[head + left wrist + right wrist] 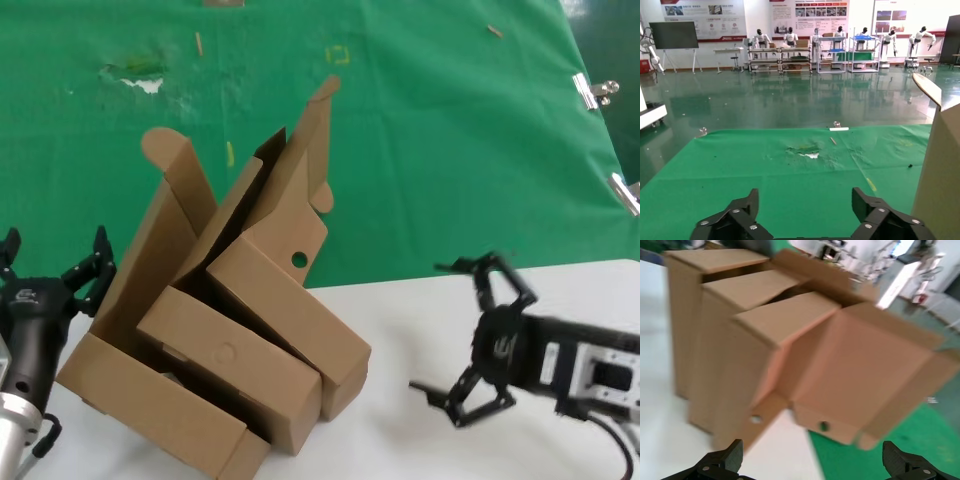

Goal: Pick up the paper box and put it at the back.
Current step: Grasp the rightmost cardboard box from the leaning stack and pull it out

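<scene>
- Right gripper (462,338): hovering over the white table (420,440) on the robot's right, fingers spread wide, holding nothing, pointing toward the stack of boxes and standing apart from it.
- Right gripper, right wrist view (812,460): two dark fingertips (722,460) showing far apart at the frame's edge, the boxes filling the space between and beyond them.
- Left gripper (55,265): sitting at the robot's left, just beside the left end of the stack, fingers spread, gripping nothing.
- Left gripper, left wrist view (805,210): both fingers splayed over the green sheet (765,185), a cardboard wall showing at one side.
- Paper box (290,315): lying tilted in the stack, the rightmost of three boxes, its far end resting where table meets sheet; lid standing open with a rounded ear flap and a small punched hole above it.
- Paper box, right wrist view (790,350): its open lid leaning out over the green.
- Middle box (225,365): leaning against the paper box, carrying an embossed circle outline.
- Long box (150,400): lying nearest the left gripper, its tall round-topped flap standing up.
- Green sheet (420,150): covering the far half of the table, carrying a scuffed pale patch and bits of tape.
- Metal clips (595,90): sitting along the sheet's right edge.
</scene>
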Motion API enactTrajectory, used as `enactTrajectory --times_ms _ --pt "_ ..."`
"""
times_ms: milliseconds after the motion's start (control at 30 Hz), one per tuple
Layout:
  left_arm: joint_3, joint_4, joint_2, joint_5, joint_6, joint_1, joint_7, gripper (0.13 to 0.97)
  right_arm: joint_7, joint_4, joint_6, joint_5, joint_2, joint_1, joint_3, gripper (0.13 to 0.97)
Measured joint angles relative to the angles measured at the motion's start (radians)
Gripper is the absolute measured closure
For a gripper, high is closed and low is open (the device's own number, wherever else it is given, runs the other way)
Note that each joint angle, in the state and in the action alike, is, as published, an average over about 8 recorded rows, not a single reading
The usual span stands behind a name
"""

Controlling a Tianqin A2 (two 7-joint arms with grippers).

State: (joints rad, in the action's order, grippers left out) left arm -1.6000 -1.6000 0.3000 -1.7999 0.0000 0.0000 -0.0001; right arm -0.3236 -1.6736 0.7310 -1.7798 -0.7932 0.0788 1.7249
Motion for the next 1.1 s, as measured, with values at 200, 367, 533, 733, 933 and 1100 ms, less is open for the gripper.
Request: enactTrajectory --times_ms 200,367,533,733,933,1100 --pt "0.000 0.000 0.000 0.000 0.000 0.000 0.000 0.498 -0.035 0.071 0.063 0.003 0.033 0.031 0.061 0.144" --pt "0.000 0.000 0.000 0.000 0.000 0.000 0.000 0.634 -0.059 0.115 0.102 -0.001 0.067 0.061 0.096 0.165" --pt "0.000 0.000 0.000 0.000 0.000 0.000 0.000 0.661 -0.082 0.147 0.133 -0.009 0.098 0.082 0.120 0.222" --pt "0.000 0.000 0.000 0.000 0.000 0.000 0.000 0.785 -0.105 0.180 0.160 -0.017 0.119 0.096 0.133 0.245" --pt "0.000 0.000 0.000 0.000 0.000 0.000 0.000 0.863 -0.127 0.210 0.173 -0.026 0.138 0.108 0.133 0.362" --pt "0.000 0.000 0.000 0.000 0.000 0.000 0.000 0.925 -0.141 0.225 0.177 -0.036 0.157 0.119 0.128 0.455"
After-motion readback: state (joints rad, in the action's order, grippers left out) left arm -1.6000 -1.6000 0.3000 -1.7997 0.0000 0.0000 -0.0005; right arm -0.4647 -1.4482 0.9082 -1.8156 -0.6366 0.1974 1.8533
